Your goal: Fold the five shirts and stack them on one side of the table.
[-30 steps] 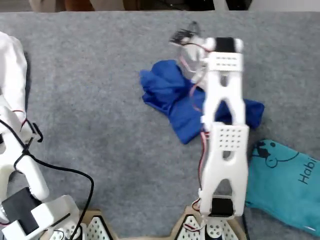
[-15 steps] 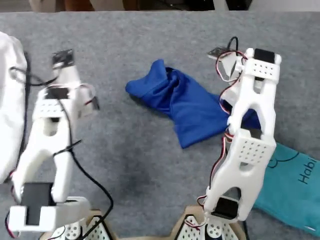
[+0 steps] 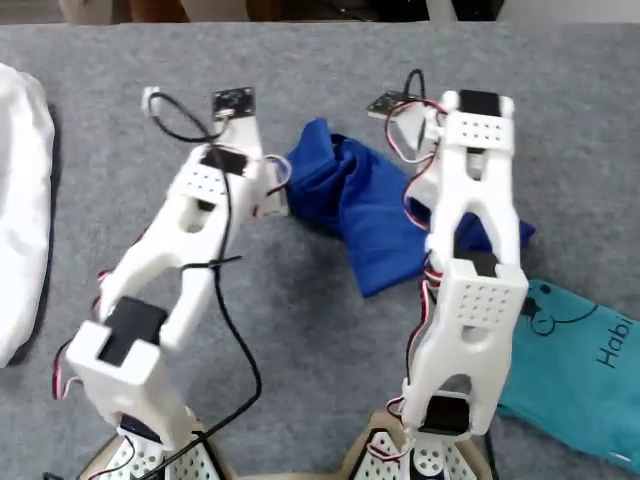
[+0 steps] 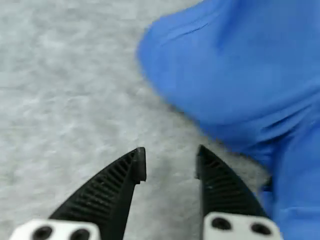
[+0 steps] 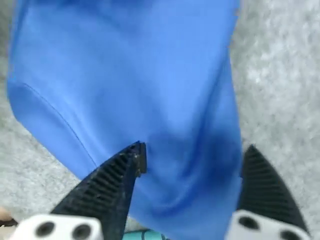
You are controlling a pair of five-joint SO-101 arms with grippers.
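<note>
Left gripper [image 4: 170, 151] parted beside blue shirt [image 4: 240, 65] edge, right gripper [image 5: 195, 147] wide above it.

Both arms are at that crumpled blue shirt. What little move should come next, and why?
Probably the left gripper should ease onto the near edge of the blue shirt and close: it is open over bare grey table beside the crumpled cloth, while the right gripper hangs open above it.

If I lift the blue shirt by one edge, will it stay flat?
Probably not: the blue shirt lies crumpled in soft folds, so the rest would likely sag and drag. It looks like thin cloth, so likely light. Pushed, it would probably bunch rather than slide on the fuzzy grey table cover.
</note>
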